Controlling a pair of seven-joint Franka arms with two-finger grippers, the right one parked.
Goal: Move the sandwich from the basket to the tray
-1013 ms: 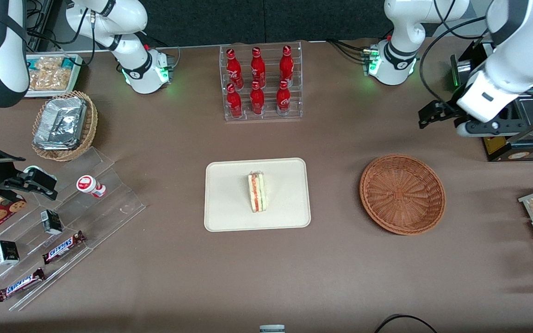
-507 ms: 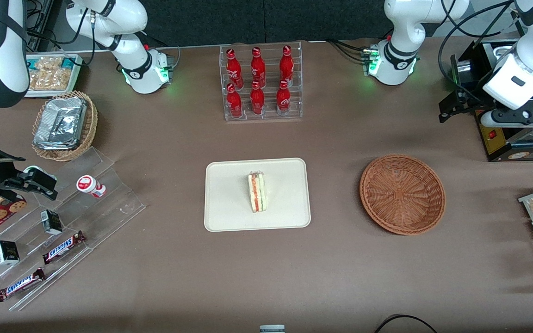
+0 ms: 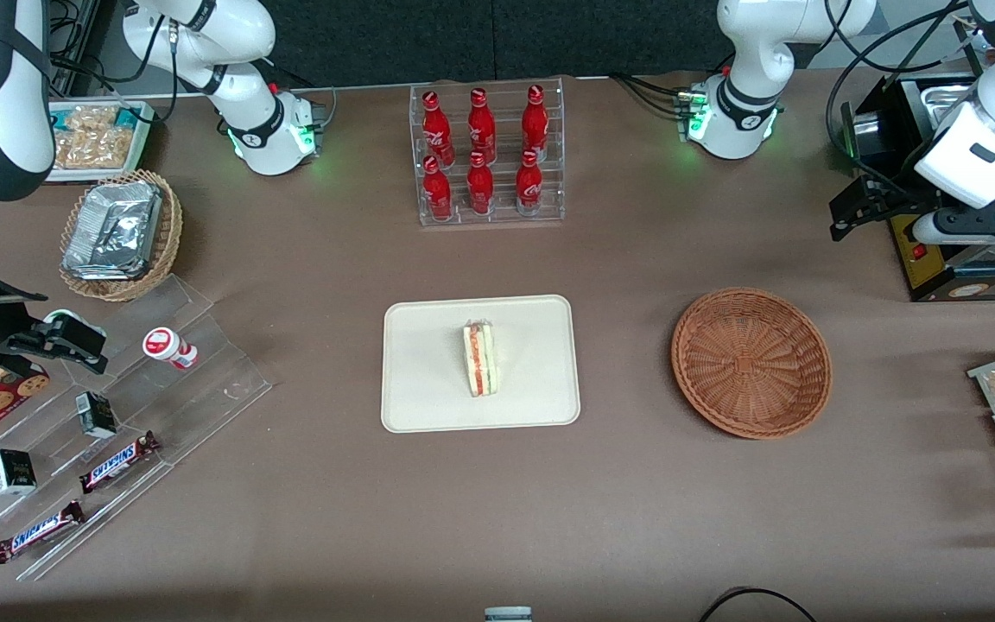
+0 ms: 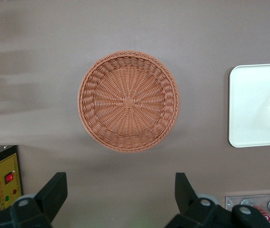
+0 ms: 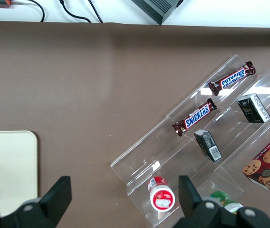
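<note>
Table [image 3: 636, 518]: one sandwich [image 3: 480, 359], one tray [image 3: 428, 380], pincer [image 4: 120, 194] spread.

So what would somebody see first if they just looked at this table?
Probably the sandwich lying in the middle of the cream tray at the table's centre. Next, the empty brown wicker basket beside the tray, toward the working arm's end. The open gripper hangs above the table, farther from the camera than the basket.
</note>
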